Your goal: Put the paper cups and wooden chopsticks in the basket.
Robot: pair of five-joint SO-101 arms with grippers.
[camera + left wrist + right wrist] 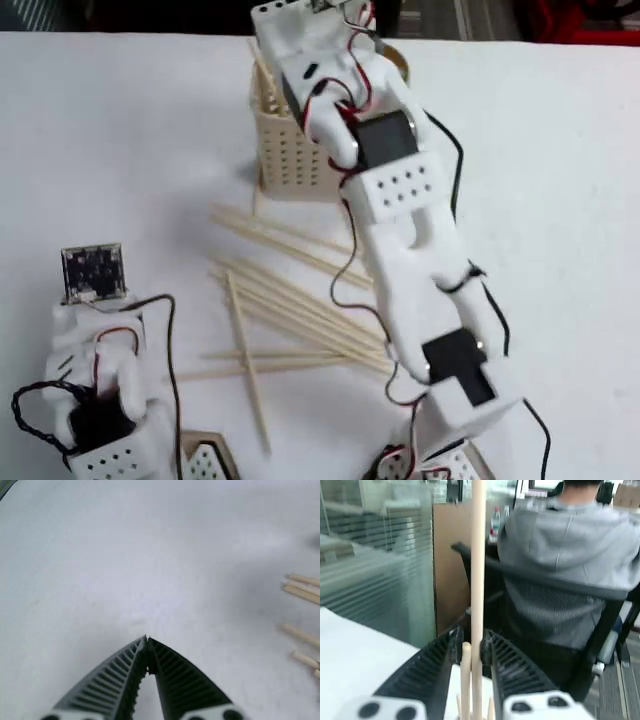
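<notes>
Over the basket (290, 150) at the far side of the table (120, 130), the right gripper (471, 635) pinches a chopstick (478, 555) upright between its jaws. A shorter stick end (465, 665) sits beside it in the same gap, and I cannot tell whether that one is gripped too. A few sticks (265, 85) already stand in one corner of the basket, so the job looks begun but well short of done. The loose chopsticks (300, 305) lie scattered on the table between the two arms, roughly ten by my count: a fan of long ones, two lying nearly level, one crossing them. They overlap too much for an exact number. As for paper cups, a tan curved rim (402, 62) behind the right arm may be one, or may belong to the basket — I cannot tell which. The left gripper (147, 641) hangs low over bare table, its jaws pressed together on nothing, with chopstick ends lying off to one side.
</notes>
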